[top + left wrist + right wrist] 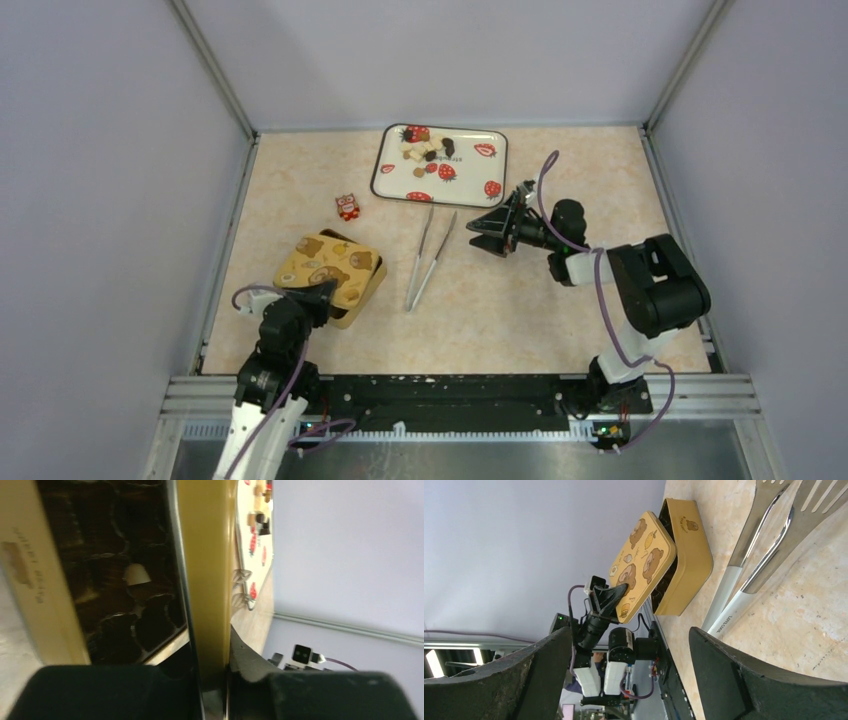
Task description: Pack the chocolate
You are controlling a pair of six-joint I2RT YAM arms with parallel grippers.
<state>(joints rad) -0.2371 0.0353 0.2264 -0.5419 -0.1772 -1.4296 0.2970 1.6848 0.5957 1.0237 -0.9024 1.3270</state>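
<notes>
At lower left the left pincer (324, 294) clamps the bear lid's (325, 262) edge, tilting it up to uncover the tin (689, 555), while the right pincer (485, 235) gapes open near the tongs (748, 535).

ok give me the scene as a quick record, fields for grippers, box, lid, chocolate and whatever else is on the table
left gripper: shut on the near edge of the lid
right gripper: open, empty, right of the tongs
lid: yellow, bear print, tilted up off the box
box: yellow, open, dark cell insert
pale piece: in one cell, likely chocolate
chocolate: small cluster on the tray
tray: strawberry print, far side of the table
tongs: flat, between box and right gripper
small red item: beyond the box, unclear what
</notes>
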